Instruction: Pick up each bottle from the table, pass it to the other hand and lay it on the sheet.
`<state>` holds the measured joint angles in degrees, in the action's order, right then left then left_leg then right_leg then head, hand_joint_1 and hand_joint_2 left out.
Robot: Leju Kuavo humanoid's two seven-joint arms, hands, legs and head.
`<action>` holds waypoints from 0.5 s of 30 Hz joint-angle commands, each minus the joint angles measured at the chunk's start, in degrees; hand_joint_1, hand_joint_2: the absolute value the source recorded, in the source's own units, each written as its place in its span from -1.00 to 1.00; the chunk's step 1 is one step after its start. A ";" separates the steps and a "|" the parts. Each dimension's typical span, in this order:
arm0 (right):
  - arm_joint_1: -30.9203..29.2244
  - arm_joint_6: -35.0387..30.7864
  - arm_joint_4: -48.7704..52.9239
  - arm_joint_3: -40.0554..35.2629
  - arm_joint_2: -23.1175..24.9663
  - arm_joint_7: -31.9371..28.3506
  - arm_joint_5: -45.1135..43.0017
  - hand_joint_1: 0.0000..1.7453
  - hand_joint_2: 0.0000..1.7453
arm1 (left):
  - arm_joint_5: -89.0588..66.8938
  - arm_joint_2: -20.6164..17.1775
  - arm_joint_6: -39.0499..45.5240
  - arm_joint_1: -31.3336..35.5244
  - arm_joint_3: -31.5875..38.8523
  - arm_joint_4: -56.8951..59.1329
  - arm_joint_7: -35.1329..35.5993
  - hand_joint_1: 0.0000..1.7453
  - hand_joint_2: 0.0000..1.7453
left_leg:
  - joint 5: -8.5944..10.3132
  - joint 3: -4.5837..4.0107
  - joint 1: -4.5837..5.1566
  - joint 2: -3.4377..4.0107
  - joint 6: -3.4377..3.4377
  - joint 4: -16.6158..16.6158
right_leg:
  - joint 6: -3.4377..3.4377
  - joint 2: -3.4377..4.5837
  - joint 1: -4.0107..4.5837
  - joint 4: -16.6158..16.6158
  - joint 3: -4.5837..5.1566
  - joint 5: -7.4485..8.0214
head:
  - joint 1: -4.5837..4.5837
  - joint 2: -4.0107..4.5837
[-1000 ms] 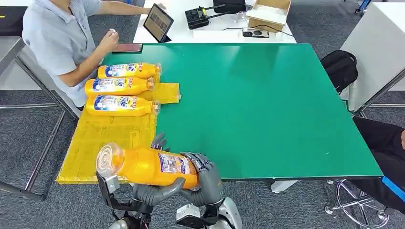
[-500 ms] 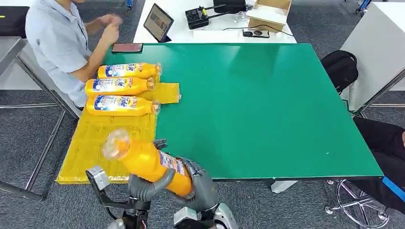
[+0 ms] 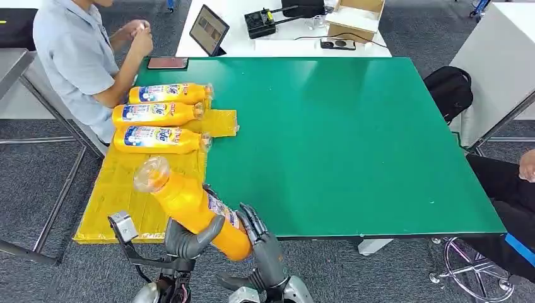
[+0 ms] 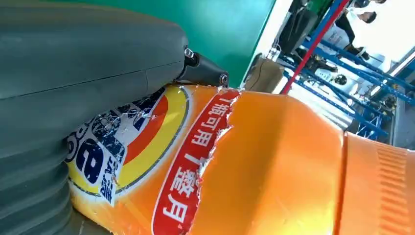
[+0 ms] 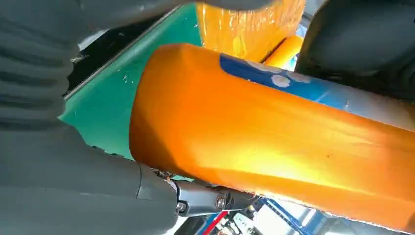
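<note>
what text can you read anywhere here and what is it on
"一瓶可用一整月": red band on the held bottle's label, left wrist view.
Blue letters on that label: cut off by the left hand, unreadable.
Labels on the three bottles on the sheet: "Tide", small print too blurred.
Tablet screen: too small.

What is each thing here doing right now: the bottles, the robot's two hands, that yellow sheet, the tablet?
Held bottle: in the air, tilted, clear end pointing up over the sheet.
Left hand: grips the held bottle.
Right hand: against the bottle's lower end, fingers spread.
Three bottles: lying side by side on the sheet.
Yellow sheet: spread flat at the table's left edge.
Tablet: propped up, screen lit.
</note>
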<state>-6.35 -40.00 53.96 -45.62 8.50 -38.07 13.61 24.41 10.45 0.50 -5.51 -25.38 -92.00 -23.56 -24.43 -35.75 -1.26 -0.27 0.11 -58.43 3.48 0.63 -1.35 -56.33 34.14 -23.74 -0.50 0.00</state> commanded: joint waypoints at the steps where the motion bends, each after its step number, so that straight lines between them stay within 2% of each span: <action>1: 1.93 0.00 4.45 3.23 -2.88 -1.93 4.97 -1.00 -1.00 | -8.05 -1.61 5.58 3.98 2.01 2.46 -1.08 1.00 1.00 | -0.01 0.15 0.02 -0.11 -0.06 0.06 | -0.11 -0.17 0.01 0.05 -0.18 -0.06 | 0.00 0.00; 2: 1.93 0.00 4.45 3.23 -2.88 -1.93 4.97 -1.00 -1.00 | -8.05 -1.61 5.58 3.98 2.01 2.46 -1.08 1.00 1.00 | -0.04 0.24 0.02 -0.10 -0.08 0.08 | -0.16 -0.18 0.02 0.06 -0.28 -0.08 | 0.00 0.00; 4: 3.73 0.00 7.53 7.17 -3.02 -1.93 8.58 -1.00 -1.00 | -15.60 -3.07 11.27 5.90 3.64 5.27 0.05 1.00 1.00 | -0.04 0.21 0.03 -0.06 -0.07 0.07 | -0.14 -0.13 0.01 0.06 -0.25 -0.06 | 0.00 0.00; 9: 4.52 0.00 9.92 15.15 -2.79 -1.93 10.83 -1.00 -1.00 | -42.27 -8.18 21.31 13.13 7.16 11.91 3.77 1.00 1.00 | 0.02 0.30 0.02 -0.16 -0.06 0.16 | -0.22 -0.24 0.03 0.09 -0.34 -0.06 | 0.00 0.00; 11: 4.60 0.00 10.44 16.94 -2.89 -1.93 11.08 -1.00 -1.00 | -44.02 -9.14 18.41 15.02 9.03 12.87 5.47 1.00 1.00 | 0.04 0.29 0.01 -0.11 -0.05 0.15 | -0.23 -0.19 0.05 0.08 -0.31 -0.01 | 0.00 0.00; 12: 4.51 0.00 10.50 16.88 -3.03 -1.93 9.93 -1.00 -1.00 | -44.28 -9.35 17.29 15.65 9.60 13.16 5.29 0.92 1.00 | 0.08 0.16 0.03 -0.19 -0.04 0.11 | -0.14 -0.24 0.01 0.04 -0.21 -0.01 | 0.00 0.00; 13: 4.13 0.00 10.32 16.13 -3.50 -1.93 9.26 -1.00 -1.00 | -44.68 -10.66 14.82 17.21 9.77 14.11 5.91 0.96 1.00 | 0.07 0.24 0.00 -0.18 -0.05 0.12 | -0.19 -0.25 0.05 0.07 -0.29 -0.01 | -0.02 0.00; 15: 2.90 0.00 9.12 12.76 -4.20 -1.93 6.61 -1.00 -1.00 | -56.82 -12.78 16.56 21.64 8.52 18.43 8.79 1.00 1.00 | 0.06 0.32 0.00 -0.13 -0.08 0.12 | -0.23 -0.22 0.06 0.06 -0.36 -0.03 | -0.02 0.00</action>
<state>-2.11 -40.24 62.64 -34.36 6.62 -38.07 24.65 -18.69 5.20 19.32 3.66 -19.32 -86.05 -18.95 -24.37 -35.73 -1.27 -0.28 0.10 -58.43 3.48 0.63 -1.34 -56.35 34.10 -23.71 -0.52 0.00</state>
